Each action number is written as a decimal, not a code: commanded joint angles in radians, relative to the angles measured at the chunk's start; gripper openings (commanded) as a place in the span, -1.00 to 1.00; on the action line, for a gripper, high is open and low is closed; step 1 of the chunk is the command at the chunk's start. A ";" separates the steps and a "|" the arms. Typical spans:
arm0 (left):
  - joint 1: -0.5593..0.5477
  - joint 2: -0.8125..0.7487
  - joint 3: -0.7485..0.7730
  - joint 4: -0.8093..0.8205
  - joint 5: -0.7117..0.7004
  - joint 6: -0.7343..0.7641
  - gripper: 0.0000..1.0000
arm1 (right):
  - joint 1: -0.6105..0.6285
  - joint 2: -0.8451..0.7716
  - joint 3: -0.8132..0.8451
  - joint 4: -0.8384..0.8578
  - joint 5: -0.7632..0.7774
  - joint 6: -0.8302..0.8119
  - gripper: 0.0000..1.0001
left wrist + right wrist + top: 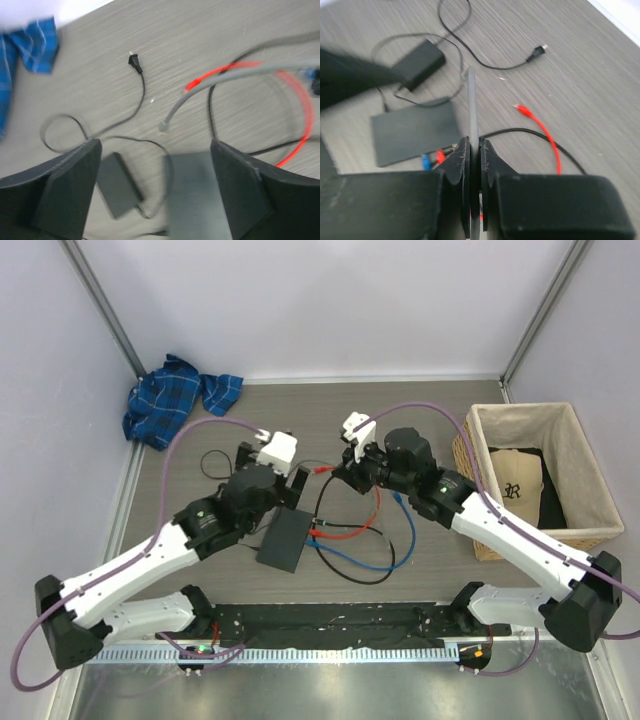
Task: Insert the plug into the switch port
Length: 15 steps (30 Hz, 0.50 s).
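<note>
Grey cable (472,100) sits pinched between the closed fingers of the right gripper (473,142), its plug (470,74) jutting forward above the wood-grain tabletop (300,405), as the two-arm rig sets about seating it in the switch port. The switch (412,132), a flat dark grey box, lies on the tabletop just beside the held cable in the right wrist view. A red lead (440,156) and a blue lead (425,161) sit at its near edge, and the free port itself is too blurred to pick out. The left gripper (155,150) hangs over the switch with its fingers spread wide and holding nothing. The box and a black adapter brick (117,185) show between them.

The step in hand looks like carrying the plug to the port: the grasp is made, the insertion not yet. The next move seems to call for swinging the plug round to face the switch's socketed edge, lining it up square and level, then pushing it straight in. The left gripper appears well placed to steady the light box against sliding.
</note>
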State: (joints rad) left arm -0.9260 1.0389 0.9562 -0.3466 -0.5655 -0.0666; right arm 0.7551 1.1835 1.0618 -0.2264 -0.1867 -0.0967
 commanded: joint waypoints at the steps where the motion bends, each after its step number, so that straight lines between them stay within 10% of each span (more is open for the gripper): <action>1: 0.039 -0.144 -0.027 -0.093 -0.106 -0.379 0.99 | -0.005 0.004 -0.040 0.174 0.062 -0.181 -0.98; 7: 0.176 -0.281 -0.099 -0.203 -0.008 -0.894 0.99 | -0.005 0.024 -0.128 0.297 -0.014 -0.270 -0.98; 15: 0.378 -0.194 -0.131 -0.101 0.300 -1.188 0.99 | 0.009 0.008 -0.192 0.341 -0.066 -0.324 -0.98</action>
State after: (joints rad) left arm -0.6178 0.7799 0.8242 -0.5087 -0.4305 -1.0245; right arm 0.7544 1.2095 0.8757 0.0082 -0.2127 -0.3714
